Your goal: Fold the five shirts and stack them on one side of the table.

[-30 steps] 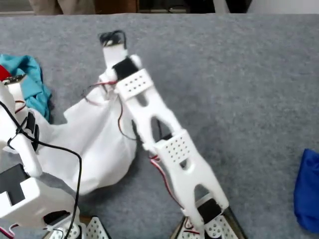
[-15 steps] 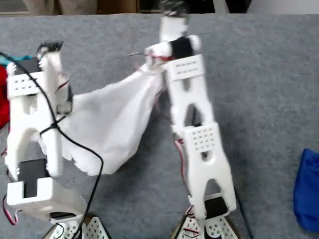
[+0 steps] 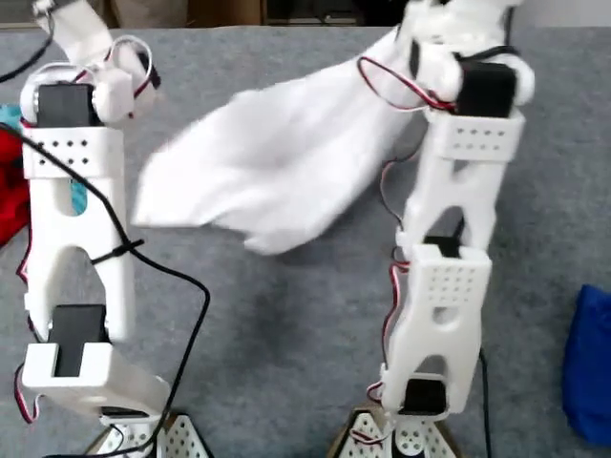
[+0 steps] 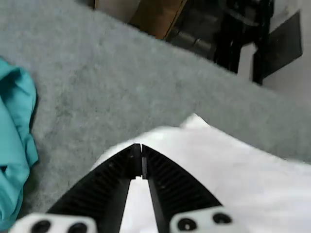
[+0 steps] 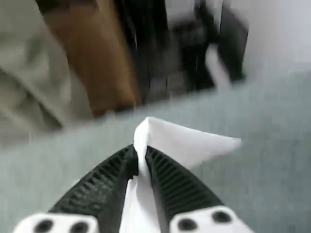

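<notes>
A white shirt (image 3: 277, 162) hangs in the air from my right gripper above the grey table (image 3: 286, 363). My left gripper (image 4: 141, 151) is shut and empty. My right gripper (image 5: 140, 156) is shut on one edge, and a corner of the white shirt (image 5: 187, 141) sticks out past its tips. In the high view the left arm (image 3: 72, 191) stands at the left and the right arm (image 3: 458, 191) at the right, both raised toward the far side.
A teal shirt (image 4: 14, 136) lies bunched near the left arm, beside a red shirt (image 3: 10, 191) at the table's left edge. A blue shirt (image 3: 592, 363) lies at the right edge. Furniture stands beyond the table's far edge.
Both arms have risen and swung toward the far side, the right arm moving right. The white shirt has come up off the table and spread out.
</notes>
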Tool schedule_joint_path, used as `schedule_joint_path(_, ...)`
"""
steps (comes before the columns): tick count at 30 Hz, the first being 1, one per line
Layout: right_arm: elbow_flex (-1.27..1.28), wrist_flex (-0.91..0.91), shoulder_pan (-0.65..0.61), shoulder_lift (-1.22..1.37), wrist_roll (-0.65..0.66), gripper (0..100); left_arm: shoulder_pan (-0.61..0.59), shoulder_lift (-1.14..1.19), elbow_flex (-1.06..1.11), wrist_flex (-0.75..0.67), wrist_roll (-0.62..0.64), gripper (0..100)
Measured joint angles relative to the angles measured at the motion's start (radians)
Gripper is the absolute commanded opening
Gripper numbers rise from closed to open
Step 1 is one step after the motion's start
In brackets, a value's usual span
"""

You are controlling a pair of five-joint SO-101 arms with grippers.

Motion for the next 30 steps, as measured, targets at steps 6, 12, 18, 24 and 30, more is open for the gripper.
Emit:
schedule_joint_path(6,-0.002,-0.097,0.012,-0.095,0.000,0.5,-0.003,0.000,-0.103,0.011,0.003,2)
schedule_joint_path(12,-0.002,0.026,0.015,-0.094,0.000,0.6,0.054,0.014,-0.031,0.087,0.011,2)
schedule_joint_path(18,-0.005,0.255,0.035,-0.012,0.011,0.6,0.138,0.081,0.152,0.094,0.009,2)
schedule_joint_path(24,0.163,0.269,0.037,0.091,0.183,0.6,0.143,0.124,0.170,0.094,0.009,2)
schedule_joint_path(30,0.617,0.269,-0.035,0.063,0.241,0.6,0.147,0.126,0.170,0.094,0.008,2)
